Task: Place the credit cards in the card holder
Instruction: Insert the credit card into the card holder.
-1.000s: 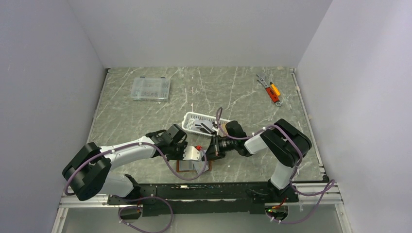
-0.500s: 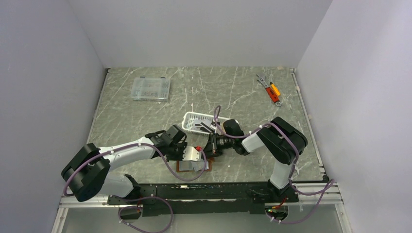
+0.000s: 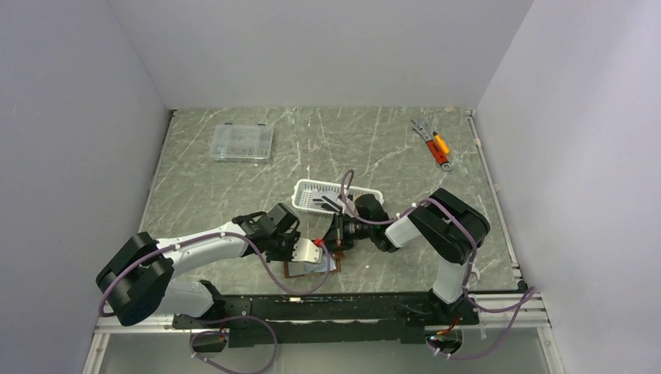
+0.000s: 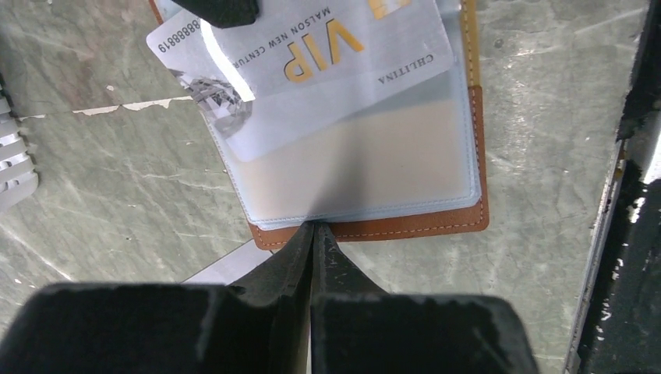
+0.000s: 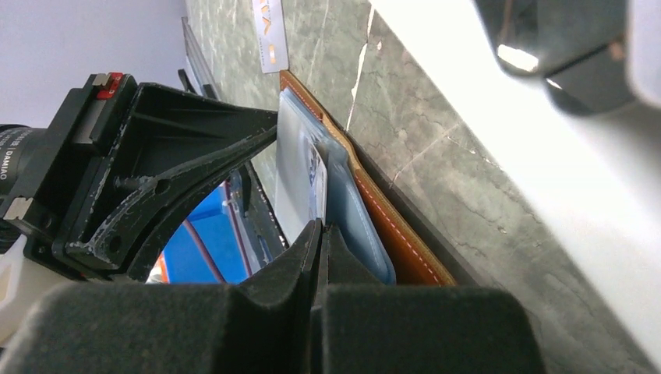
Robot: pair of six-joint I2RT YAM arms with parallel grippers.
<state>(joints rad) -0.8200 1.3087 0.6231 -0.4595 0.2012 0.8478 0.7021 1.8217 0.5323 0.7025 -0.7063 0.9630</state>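
The card holder (image 4: pixel 405 226), brown leather with a pale blue inside, lies open on the table near the front edge (image 3: pixel 295 273). A grey-white credit card (image 4: pixel 335 54) printed VIP lies slanted over its clear pocket. My right gripper (image 5: pixel 320 227) is shut on this card's edge (image 5: pixel 316 183) and holds it against the pocket leaves. My left gripper (image 4: pixel 313 230) is shut at the holder's near edge, pinching a clear inner leaf. In the top view both grippers, left (image 3: pixel 302 251) and right (image 3: pixel 334 238), meet over the holder. Another VIP card (image 5: pixel 269 35) lies flat on the table beyond it.
A white slotted basket (image 3: pixel 312 189) with dark items stands just behind the grippers. A clear compartment box (image 3: pixel 242 142) sits at the back left. Small tools (image 3: pixel 433 144) lie at the back right. The black front rail (image 4: pixel 631 234) runs close to the holder.
My right gripper has shifted left toward the holder with the grey-white card. The left gripper has stayed at the holder's edge.
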